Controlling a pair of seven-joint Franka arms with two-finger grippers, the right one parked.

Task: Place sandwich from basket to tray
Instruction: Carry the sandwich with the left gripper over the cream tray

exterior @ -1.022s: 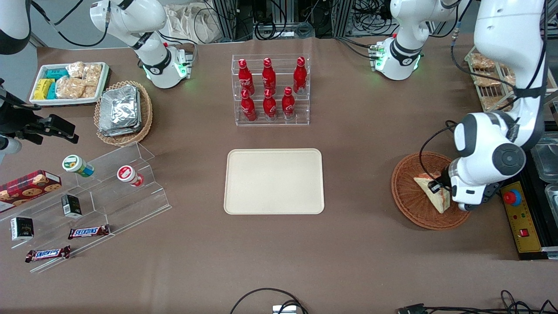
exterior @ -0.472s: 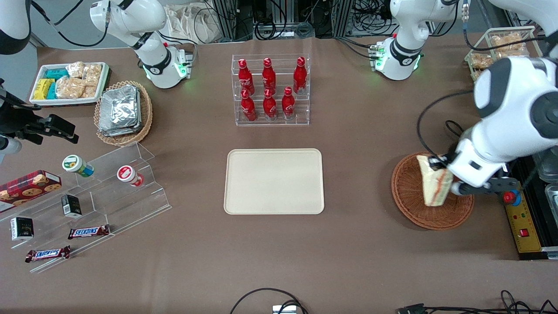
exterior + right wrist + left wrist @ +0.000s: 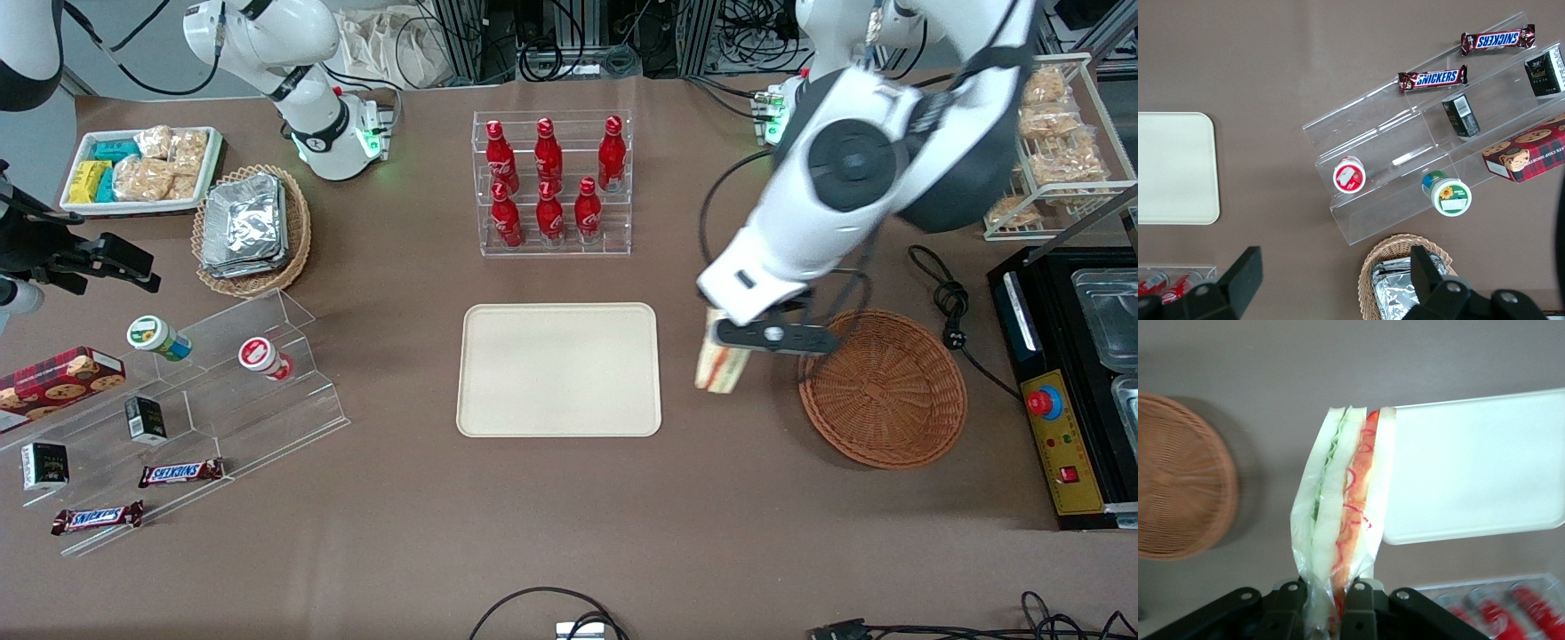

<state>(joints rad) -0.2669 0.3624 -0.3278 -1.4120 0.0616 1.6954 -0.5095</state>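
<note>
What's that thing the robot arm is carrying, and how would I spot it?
Find the big cream tray mid-table and the round brown basket beside it. Between them the gripper holds a sandwich above the table: white bread with red and green filling.

Six red bottles (image 3: 549, 182) stand in a clear rack on the brown table. Toward the parked arm's end sit a tan wicker basket of foil packs (image 3: 251, 227), a white tray of snack packets (image 3: 142, 169), and clear stepped shelves (image 3: 222, 400) holding two Snickers bars (image 3: 180, 472).
</note>
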